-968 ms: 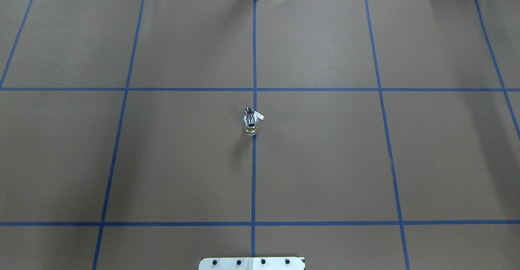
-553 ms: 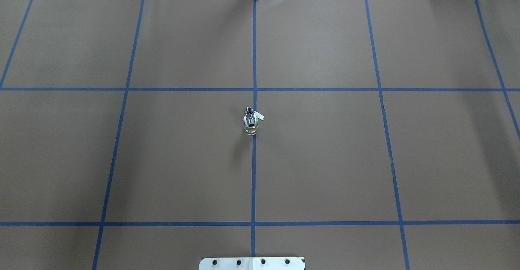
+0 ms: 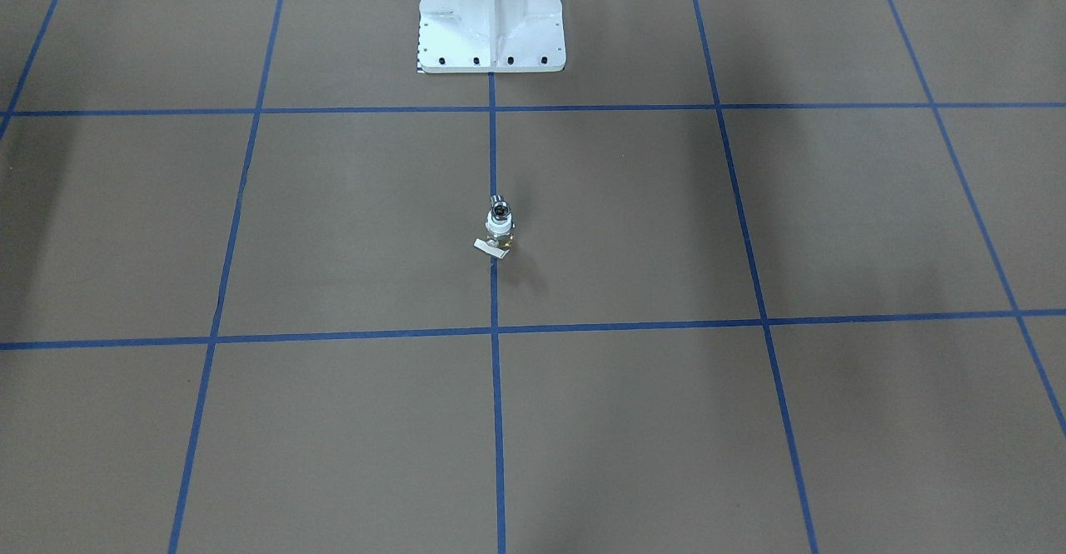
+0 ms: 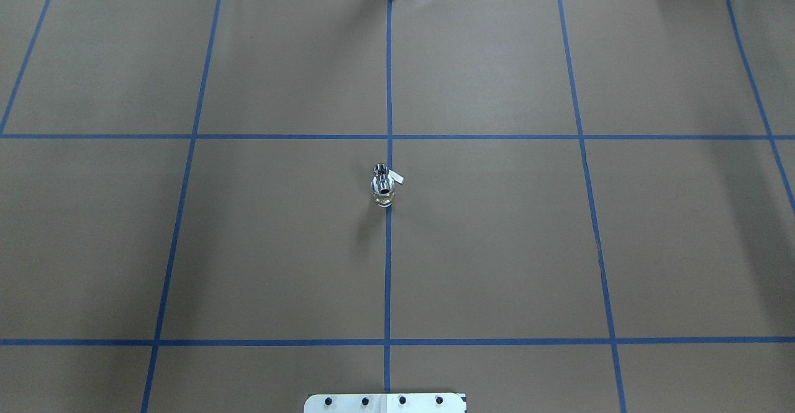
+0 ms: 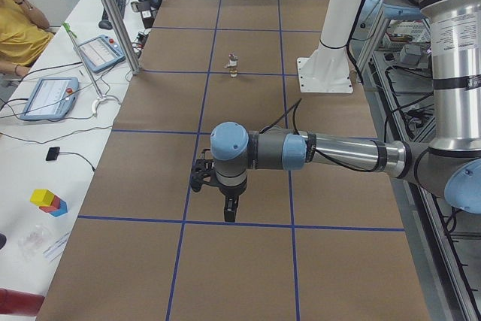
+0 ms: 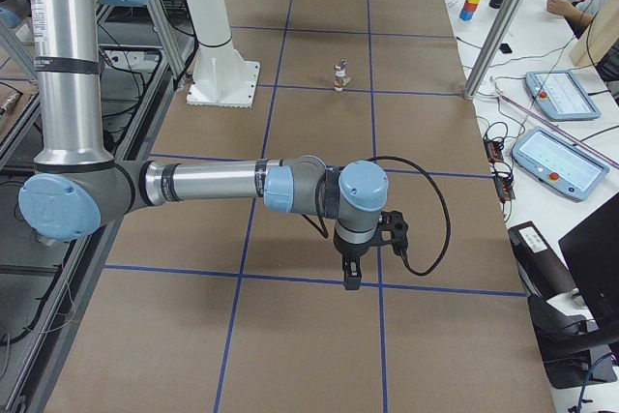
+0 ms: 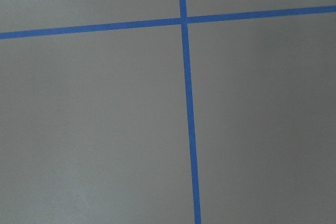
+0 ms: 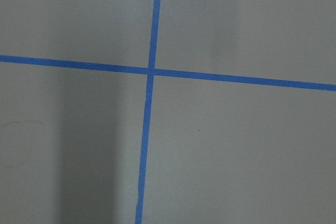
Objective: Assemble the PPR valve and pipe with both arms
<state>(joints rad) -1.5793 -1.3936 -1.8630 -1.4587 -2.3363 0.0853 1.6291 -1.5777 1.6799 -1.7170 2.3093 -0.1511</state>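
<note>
The PPR valve (image 3: 499,229) stands upright at the table's middle, on the blue centre tape line, with its white collar, brass body and whitish tab (image 3: 490,248). The silver pipe (image 3: 498,202) sits on top of it, dark hollow end up. Both also show in the overhead view, valve (image 4: 384,194) and pipe (image 4: 380,169). My left gripper (image 5: 228,214) shows only in the exterior left view, hanging over a tape crossing far from the valve (image 5: 234,66). My right gripper (image 6: 349,280) shows only in the exterior right view, equally far off. I cannot tell whether either is open or shut. Both wrist views show only paper and tape.
The white pedestal (image 3: 491,17) stands on the robot's side of the table. Brown paper with a blue tape grid (image 4: 388,276) covers the table. Upright aluminium posts (image 5: 113,20) and tablets (image 5: 46,98) stand along the operators' side, where a person sits.
</note>
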